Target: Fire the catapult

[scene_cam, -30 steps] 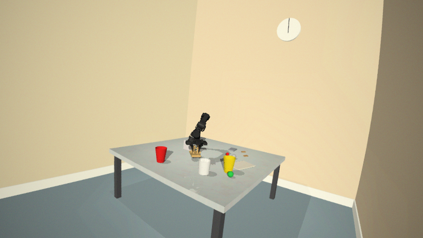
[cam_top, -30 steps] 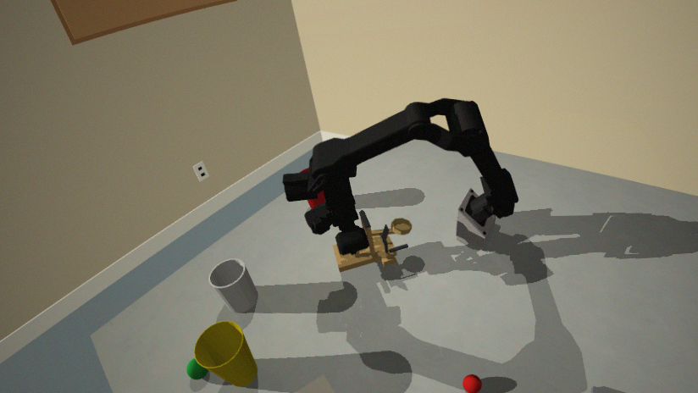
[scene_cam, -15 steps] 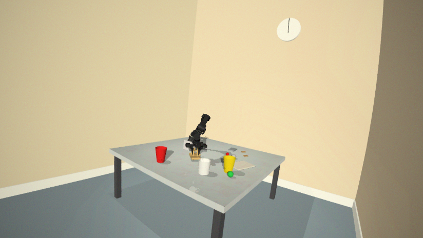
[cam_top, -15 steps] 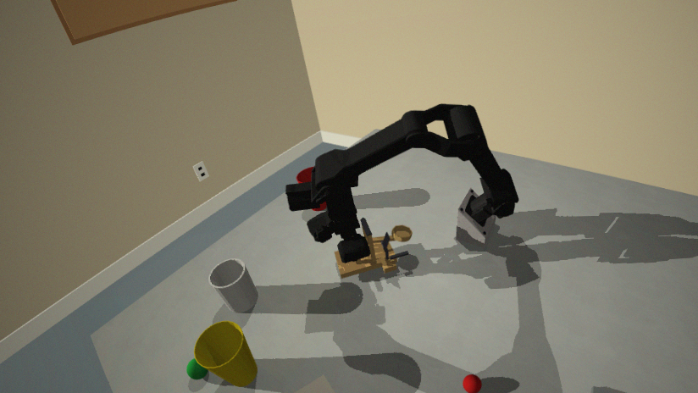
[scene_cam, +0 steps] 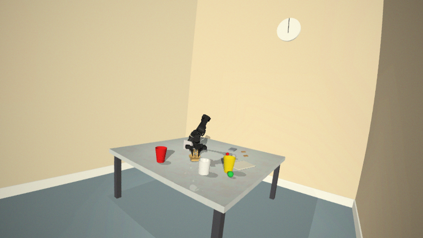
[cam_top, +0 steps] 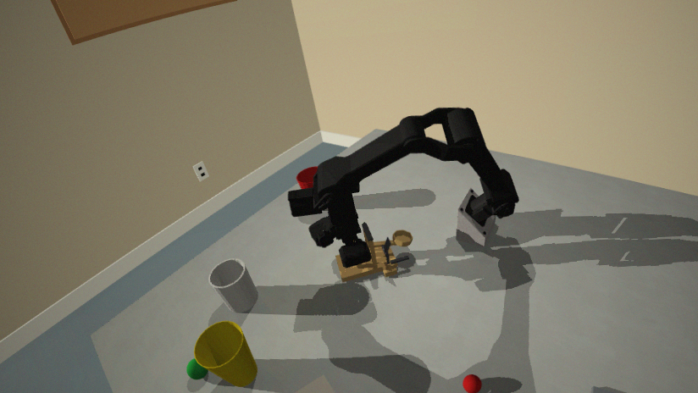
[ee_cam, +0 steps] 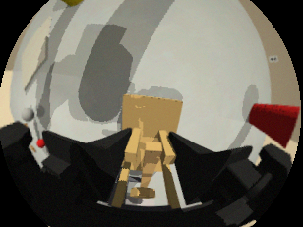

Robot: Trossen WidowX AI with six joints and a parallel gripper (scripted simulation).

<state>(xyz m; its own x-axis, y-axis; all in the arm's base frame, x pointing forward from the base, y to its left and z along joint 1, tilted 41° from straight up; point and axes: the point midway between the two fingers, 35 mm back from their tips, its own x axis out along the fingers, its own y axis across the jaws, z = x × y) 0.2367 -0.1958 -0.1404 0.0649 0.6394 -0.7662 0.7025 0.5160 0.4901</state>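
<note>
The wooden catapult [cam_top: 361,273] [scene_cam: 194,159] [ee_cam: 152,113] is under the arm. My gripper [cam_top: 371,248] [scene_cam: 195,151] [ee_cam: 151,133] points down and is shut on the catapult's upright frame, one finger on each side. The catapult's bowl [cam_top: 402,238] faces the arm's base and looks empty. I cannot tell whether the catapult touches the table. The white mug [cam_top: 236,290] [scene_cam: 204,167] stands upright, apart from the catapult. A red ball [cam_top: 472,384] [scene_cam: 227,154] [ee_cam: 40,142], a green ball [cam_top: 196,368] [scene_cam: 230,174] and a grey ball [ee_cam: 28,114] lie on the table.
A yellow cup [cam_top: 229,358] [scene_cam: 228,164] stands near the white mug, beside the green ball. A red cup [cam_top: 306,178] [scene_cam: 160,154] [ee_cam: 275,123] stands on the catapult's other side. A flat cream board [scene_cam: 244,165] [ee_cam: 36,55] lies beyond the yellow cup.
</note>
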